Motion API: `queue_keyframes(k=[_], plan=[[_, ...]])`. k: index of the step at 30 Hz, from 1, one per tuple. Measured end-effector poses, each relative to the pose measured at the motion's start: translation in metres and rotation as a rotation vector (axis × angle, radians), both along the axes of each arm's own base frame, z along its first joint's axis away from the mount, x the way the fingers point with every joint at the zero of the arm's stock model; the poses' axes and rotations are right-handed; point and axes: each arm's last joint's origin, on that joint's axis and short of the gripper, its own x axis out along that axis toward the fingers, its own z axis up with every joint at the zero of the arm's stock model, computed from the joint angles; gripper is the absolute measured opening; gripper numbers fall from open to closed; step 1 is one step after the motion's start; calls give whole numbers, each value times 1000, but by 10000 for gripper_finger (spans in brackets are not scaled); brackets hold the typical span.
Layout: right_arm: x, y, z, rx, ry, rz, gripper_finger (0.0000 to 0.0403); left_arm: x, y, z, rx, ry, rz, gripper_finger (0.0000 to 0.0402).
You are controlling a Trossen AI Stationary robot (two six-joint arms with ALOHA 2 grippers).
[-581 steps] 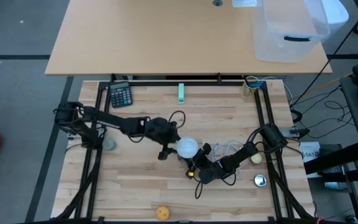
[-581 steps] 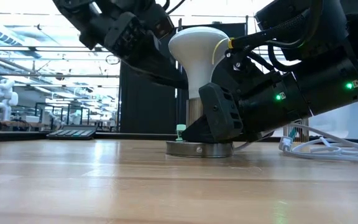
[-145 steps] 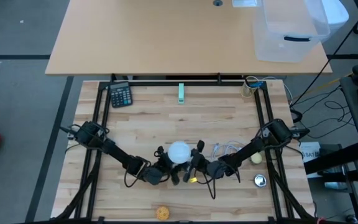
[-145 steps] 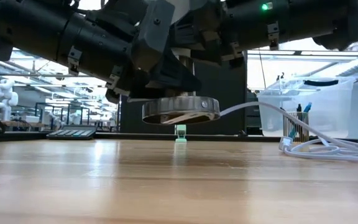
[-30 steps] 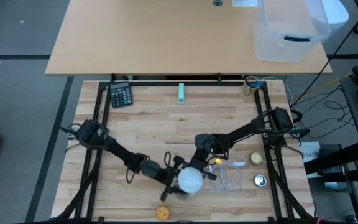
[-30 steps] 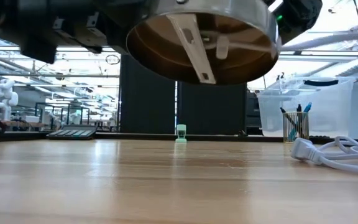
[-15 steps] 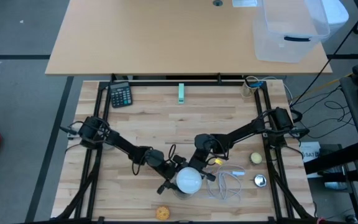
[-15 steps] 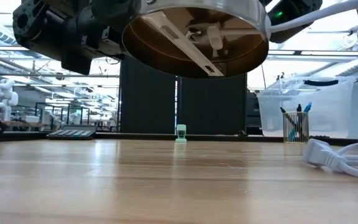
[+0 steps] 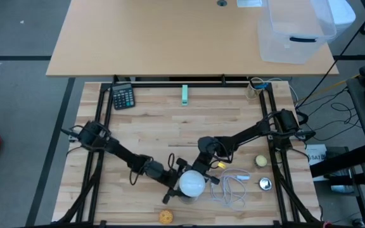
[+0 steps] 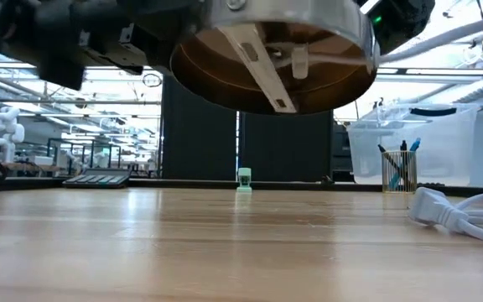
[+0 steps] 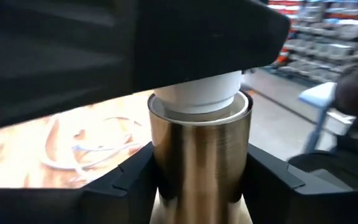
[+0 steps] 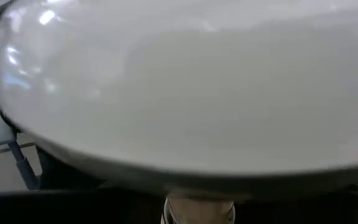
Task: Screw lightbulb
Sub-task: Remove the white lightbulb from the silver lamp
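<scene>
High view puts the lightbulb (image 9: 193, 183) low over the front part of the table (image 9: 151, 120), between my two arms, with the left gripper (image 9: 173, 179) coming in from its left and the right gripper (image 9: 203, 166) just behind it.

In the left wrist view my left fingers (image 11: 126, 180) press against both sides of a metal socket (image 11: 199, 149), pinching it. The bulb's white neck sits inside the top of that sleeve.

In the low view the round lamp base (image 10: 271, 54) hangs well clear of the wood, its underside towards the camera.

In the right wrist view the frosted globe fills nearly everything, so the right gripper is right up against it. I cannot tell whether it grips.

For room to move:
- A loose white cable (image 9: 230, 187) lies just right of the bulb.
- A yellowish ball (image 9: 260, 161) sits further right, near the frame rail.
- An orange ball (image 9: 165, 216) sits at the front edge, near the bulb.
- The far half is mostly bare wood, with a calculator (image 9: 123, 96) in its left corner
</scene>
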Motion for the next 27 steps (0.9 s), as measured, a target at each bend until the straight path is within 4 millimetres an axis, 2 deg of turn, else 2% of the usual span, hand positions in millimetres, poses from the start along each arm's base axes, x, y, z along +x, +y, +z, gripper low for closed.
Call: queue_keyframes(k=[4,9,18,24,27], plan=[[0,-2,-2,-1,18,1,134,-6,-11,-5,42,43,105,231],[1,-6,-4,-3,41,-14,134,-10,-14,-9,59,83,200,262],[2,-9,-7,-19,74,-61,134,-14,-19,-12,6,132,275,267],[2,-8,-5,-17,59,-58,134,-27,-38,-1,9,83,293,267],[2,-8,-5,-17,57,-60,134,-37,-44,12,46,62,350,267]])
